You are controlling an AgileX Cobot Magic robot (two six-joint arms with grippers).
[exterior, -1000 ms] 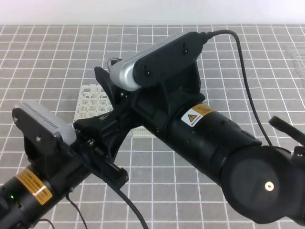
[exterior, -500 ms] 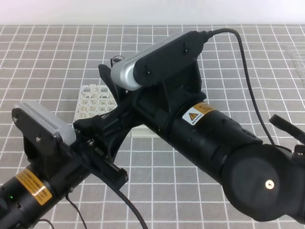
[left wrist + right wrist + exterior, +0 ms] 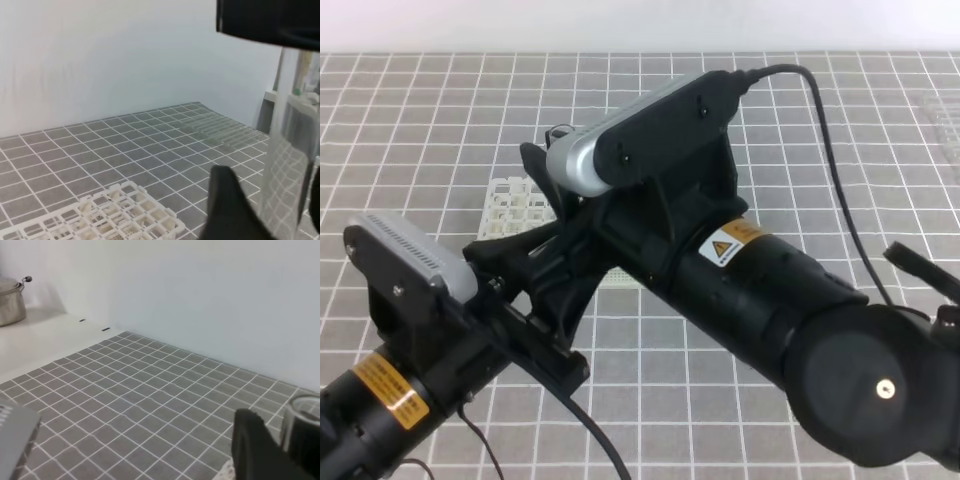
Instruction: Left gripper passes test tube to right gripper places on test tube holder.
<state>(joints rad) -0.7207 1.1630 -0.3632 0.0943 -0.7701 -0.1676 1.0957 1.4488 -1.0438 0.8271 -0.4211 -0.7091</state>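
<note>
Exterior high view: two thick black robot arms crowd the foreground over a grey tiled table (image 3: 420,120), their claws meeting near the middle. Behind them, mostly hidden, lies the white lattice test tube holder (image 3: 512,204).

The left gripper (image 3: 535,262) comes up from the lower left; the right gripper (image 3: 542,172) reaches across from the lower right, its silver camera block on top.

Left wrist view: the test tube (image 3: 286,150) stands almost upright at the right edge, a clear column with the tile grid showing through it. One dark finger (image 3: 231,210) of the left claw rises beside it, seemingly with a sliver of gap. The left claw looks parted, though whether it touches the glass cannot be told. The rack sits below at lower left.

Right wrist view: the tube's round open rim (image 3: 306,407) shows between two dark fingers (image 3: 255,447) of the right claw, which appears to pinch the glass.

The handover seems nearly done. To do it well, the right claw should hold firm before the left arm backs straight away without brushing the tube. Then carry the tube upright over a rack hole, rounded end down, and lower it slowly.
</note>
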